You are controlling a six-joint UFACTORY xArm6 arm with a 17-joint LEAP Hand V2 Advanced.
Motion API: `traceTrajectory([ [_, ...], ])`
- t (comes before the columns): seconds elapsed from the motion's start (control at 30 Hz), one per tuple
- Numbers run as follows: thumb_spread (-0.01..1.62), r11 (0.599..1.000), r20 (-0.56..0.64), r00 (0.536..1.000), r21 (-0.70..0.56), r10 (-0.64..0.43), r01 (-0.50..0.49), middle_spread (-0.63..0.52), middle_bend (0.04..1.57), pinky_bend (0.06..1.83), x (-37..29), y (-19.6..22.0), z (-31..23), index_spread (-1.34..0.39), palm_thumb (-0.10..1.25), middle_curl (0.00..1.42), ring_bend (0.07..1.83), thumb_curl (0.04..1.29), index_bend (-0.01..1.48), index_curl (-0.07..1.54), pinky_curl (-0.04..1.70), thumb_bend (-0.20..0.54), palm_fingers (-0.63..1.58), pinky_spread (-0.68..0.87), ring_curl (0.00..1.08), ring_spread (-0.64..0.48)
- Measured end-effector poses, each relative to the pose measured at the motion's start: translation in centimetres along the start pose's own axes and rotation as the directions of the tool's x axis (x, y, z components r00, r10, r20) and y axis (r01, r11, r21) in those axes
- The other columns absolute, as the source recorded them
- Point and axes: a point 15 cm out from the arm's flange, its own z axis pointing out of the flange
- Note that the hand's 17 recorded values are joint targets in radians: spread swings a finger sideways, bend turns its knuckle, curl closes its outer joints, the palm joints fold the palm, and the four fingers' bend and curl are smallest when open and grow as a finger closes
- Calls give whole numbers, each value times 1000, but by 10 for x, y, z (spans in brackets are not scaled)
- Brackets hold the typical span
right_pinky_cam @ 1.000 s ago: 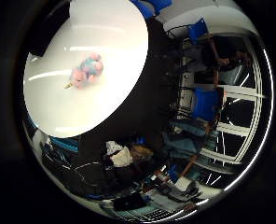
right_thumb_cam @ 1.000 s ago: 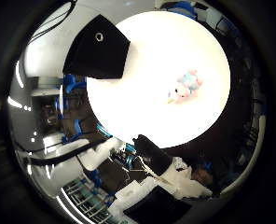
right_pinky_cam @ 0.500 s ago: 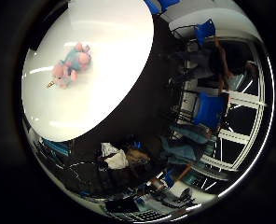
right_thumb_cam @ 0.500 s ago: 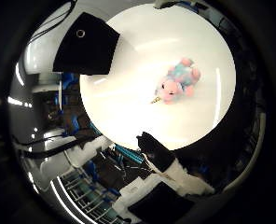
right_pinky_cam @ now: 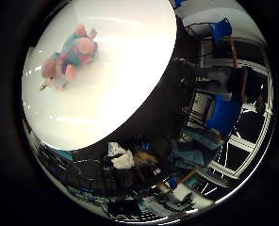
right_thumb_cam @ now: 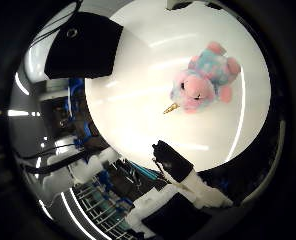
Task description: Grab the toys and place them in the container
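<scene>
A pink, blue and white plush unicorn with a gold horn (right_thumb_cam: 204,82) lies on its side on a round white table (right_thumb_cam: 148,110). The right little finger side palm view shows the same toy (right_pinky_cam: 68,58) on the table (right_pinky_cam: 111,85). A black container (right_thumb_cam: 83,48) stands on the table away from the toy, near the table's edge. The toy looks fairly large in the thumb side palm view, so the palm is not far above it. A white and black part of my hand (right_thumb_cam: 178,175) shows past the table's edge in the right thumb side palm view. Its fingers cannot be read.
Blue chairs (right_pinky_cam: 222,111) and desks stand on the floor around the table in the right little finger side palm view. Clutter of bags and boxes (right_pinky_cam: 125,158) lies on the floor beside the table.
The toy and table have grown larger in both views and shifted in the pictures: the hand has come lower and closer over the table. The toy itself has not moved.
</scene>
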Motion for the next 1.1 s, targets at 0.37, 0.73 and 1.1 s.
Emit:
traceTrajectory([
  [0.37,1099,995,-13,998,-81,-55,54,-2,180,390,0,6,32,-413,576,283,225,321,169,298,314,-23,37,423,259,191],
  [0.73,1089,988,8,996,-121,-91,91,9,182,405,-7,-3,54,-419,589,284,230,322,169,289,321,-22,15,420,267,192],
  [1.1,1053,982,10,996,-165,-86,86,5,182,402,-5,-9,84,-420,575,287,232,313,168,285,320,-24,6,416,271,192],
])
